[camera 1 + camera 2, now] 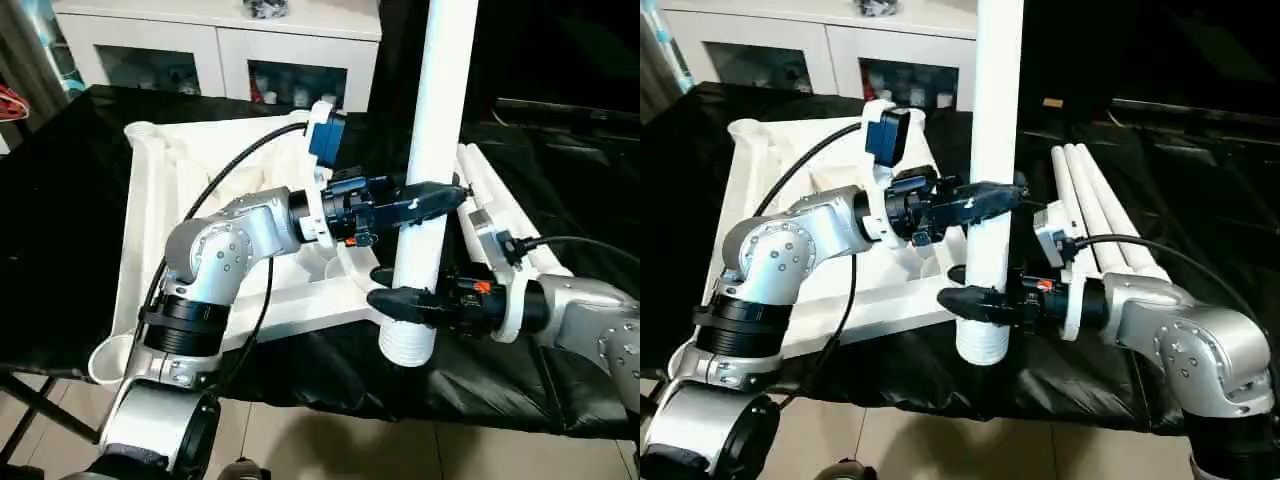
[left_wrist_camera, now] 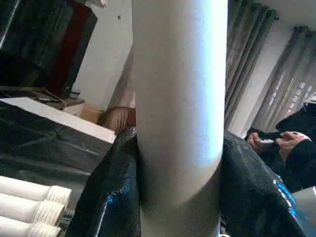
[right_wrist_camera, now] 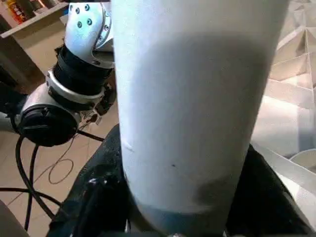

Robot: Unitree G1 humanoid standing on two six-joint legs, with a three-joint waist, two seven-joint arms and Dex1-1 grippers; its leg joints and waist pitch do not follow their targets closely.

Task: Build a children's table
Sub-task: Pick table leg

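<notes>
- Left pincer (image 1: 440, 197) clamps my upright leg (image 1: 432, 150) mid-shaft; right pincer (image 1: 400, 298) closes round it above the threaded end.
- Stiff, light, slick tube, I judge: grip low.

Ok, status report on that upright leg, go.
Left gripper fingers around the leg, mid-shaft. Right gripper fingers at its threaded end. Tabletop upside down on the black sheet; three spare legs lie beside it. Nothing blocking.

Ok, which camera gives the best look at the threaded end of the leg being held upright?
The right eye view: the leg shows its ribbed end low over the table edge. The left eye view shows it too. Both wrist views give just smooth tube between black fingers.
</notes>
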